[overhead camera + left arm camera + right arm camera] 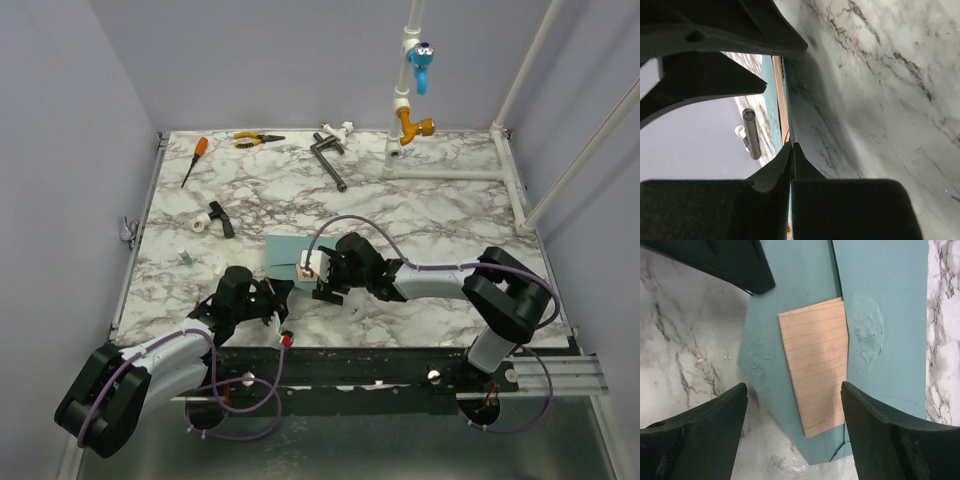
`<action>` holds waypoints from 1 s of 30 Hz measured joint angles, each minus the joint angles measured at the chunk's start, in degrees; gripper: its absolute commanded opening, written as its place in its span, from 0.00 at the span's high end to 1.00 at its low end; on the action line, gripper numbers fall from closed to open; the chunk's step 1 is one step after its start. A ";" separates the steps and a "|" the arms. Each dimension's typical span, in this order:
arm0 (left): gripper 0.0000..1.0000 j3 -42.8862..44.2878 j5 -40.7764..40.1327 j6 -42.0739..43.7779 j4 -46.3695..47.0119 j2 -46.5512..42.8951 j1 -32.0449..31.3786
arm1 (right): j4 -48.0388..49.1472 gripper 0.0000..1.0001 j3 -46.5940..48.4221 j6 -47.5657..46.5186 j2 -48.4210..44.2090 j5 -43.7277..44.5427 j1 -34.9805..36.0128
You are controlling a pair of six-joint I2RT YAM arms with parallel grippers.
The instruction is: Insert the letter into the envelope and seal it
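letter (817,365) partly inside envelope (890,295)

Soft, even light from above fills the top view; the marble table (420,215) is bright without glare, and shadows on it are faint. The left wrist view is dim, the left gripper (791,150) a black blurred mass shading the marble. The right wrist view shows the envelope (885,300) sharp, evenly lit

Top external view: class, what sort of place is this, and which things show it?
Probably a robot lab workcell: a left arm and right arm at a marble-patterned table, plain walls around it, pliers, a screwdriver and white pipework.
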 measured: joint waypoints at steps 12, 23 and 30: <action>1.00 0.02 1.22 1.33 -4.04 -0.26 0.00 | -2.47 0.22 -0.22 -3.13 -1.42 -4.33 -0.11; 1.00 0.02 1.25 1.55 -4.35 0.04 0.00 | -2.78 0.21 -0.26 -2.21 -5.88 -7.04 -0.11; 1.00 0.02 1.29 1.55 -4.42 0.04 0.00 | 0.74 0.21 2.75 -2.12 4.70 2.40 -0.15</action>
